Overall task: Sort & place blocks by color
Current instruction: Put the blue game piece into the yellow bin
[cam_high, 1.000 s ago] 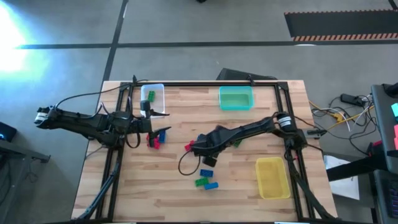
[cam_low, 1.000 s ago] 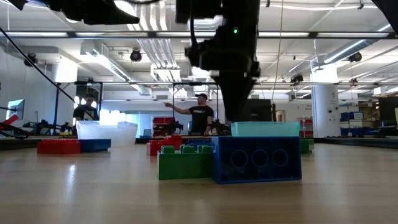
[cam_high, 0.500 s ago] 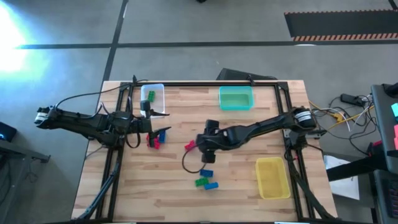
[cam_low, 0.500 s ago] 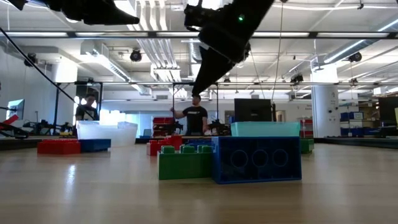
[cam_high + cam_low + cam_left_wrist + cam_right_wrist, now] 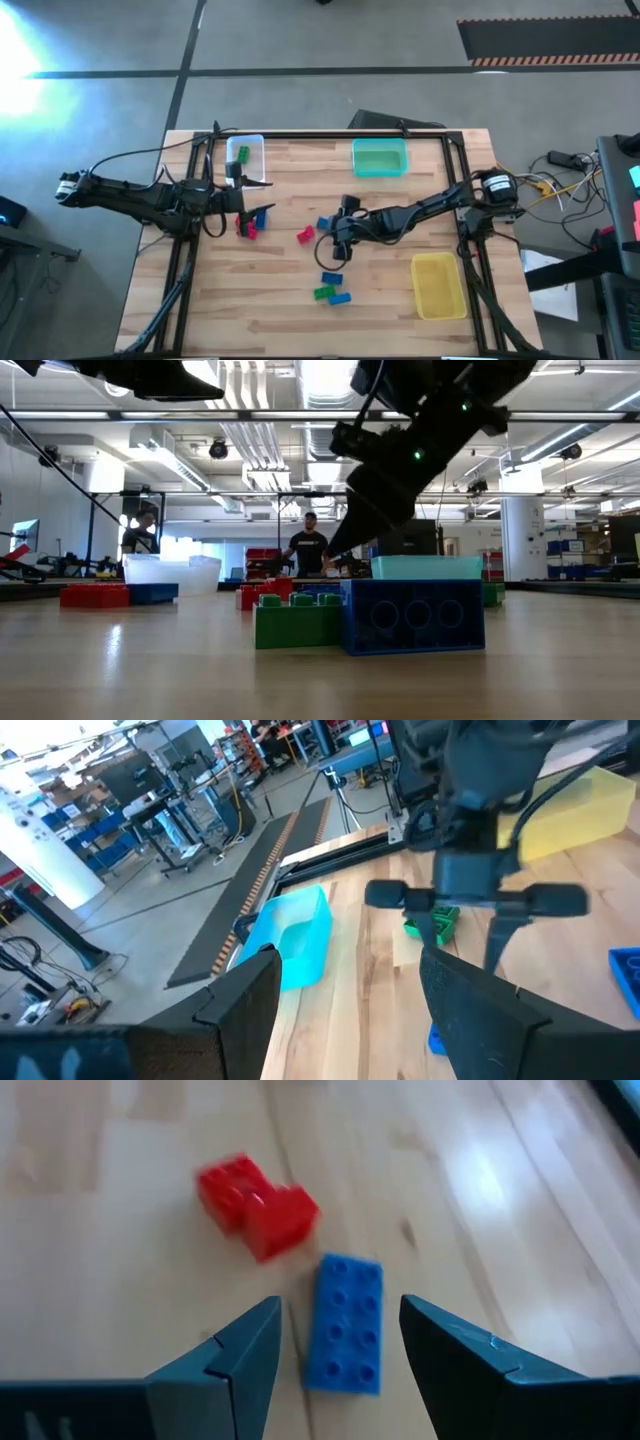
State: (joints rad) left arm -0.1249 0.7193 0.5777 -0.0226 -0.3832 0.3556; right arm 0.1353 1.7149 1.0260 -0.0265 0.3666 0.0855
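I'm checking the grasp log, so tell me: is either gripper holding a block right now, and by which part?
Nothing is held. The right gripper is open, its fingers apart above a blue block lying on the table. The left gripper is open and empty.

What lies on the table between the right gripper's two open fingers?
In the right wrist view, a blue block lies flat on the wood between the right gripper fingers, untouched. A red block sits just beyond it.
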